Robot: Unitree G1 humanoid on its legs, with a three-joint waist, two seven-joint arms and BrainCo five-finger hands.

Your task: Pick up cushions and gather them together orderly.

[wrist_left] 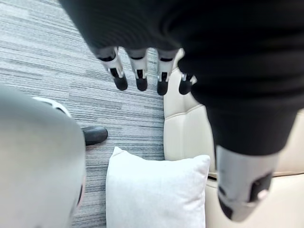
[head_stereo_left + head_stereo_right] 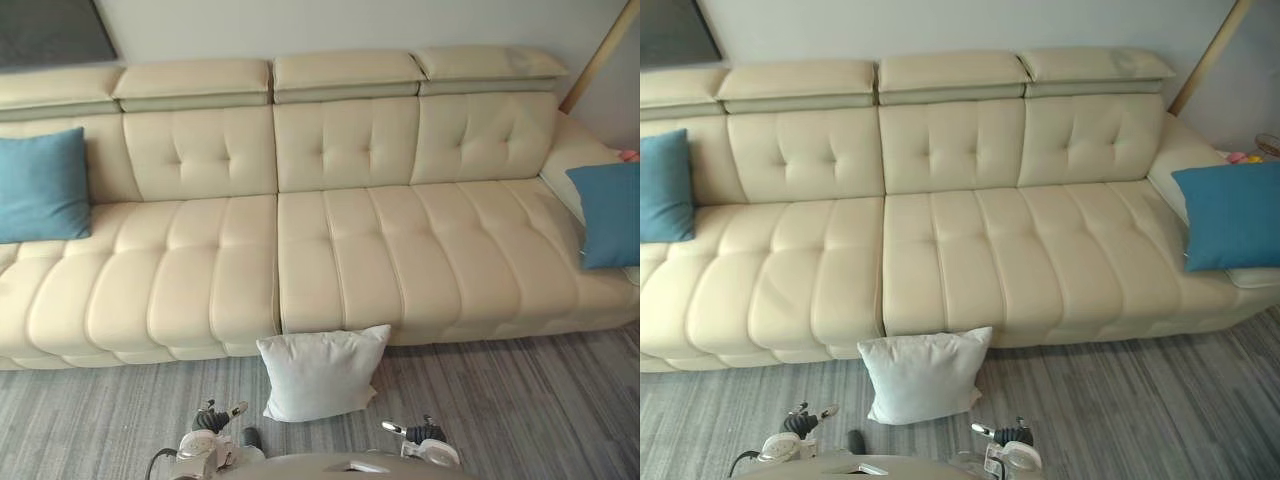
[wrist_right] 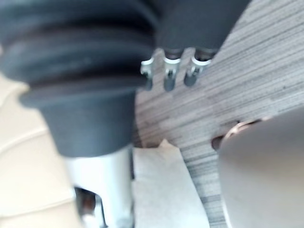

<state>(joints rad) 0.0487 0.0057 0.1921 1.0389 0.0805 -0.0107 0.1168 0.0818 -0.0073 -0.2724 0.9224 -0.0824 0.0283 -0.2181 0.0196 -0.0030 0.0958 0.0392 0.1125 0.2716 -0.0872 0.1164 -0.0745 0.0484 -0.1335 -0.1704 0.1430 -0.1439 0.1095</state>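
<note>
A white cushion (image 2: 322, 372) stands on the floor, leaning against the front of the cream sofa (image 2: 330, 250) near its middle seam. One blue cushion (image 2: 42, 185) leans on the sofa's left end, another blue cushion (image 2: 608, 212) on its right armrest. My left hand (image 2: 212, 432) and right hand (image 2: 428, 440) hang low, either side of the white cushion and short of it. The left wrist view shows the left hand (image 1: 141, 76) with straight fingers, holding nothing above the white cushion (image 1: 156, 192). The right hand (image 3: 168, 76) is likewise open and empty.
Grey striped carpet (image 2: 520, 410) runs in front of the sofa. A wooden pole (image 2: 598, 55) leans at the back right. A dark frame (image 2: 50, 30) hangs on the wall at the top left. Small pink things (image 2: 1240, 157) lie behind the right blue cushion.
</note>
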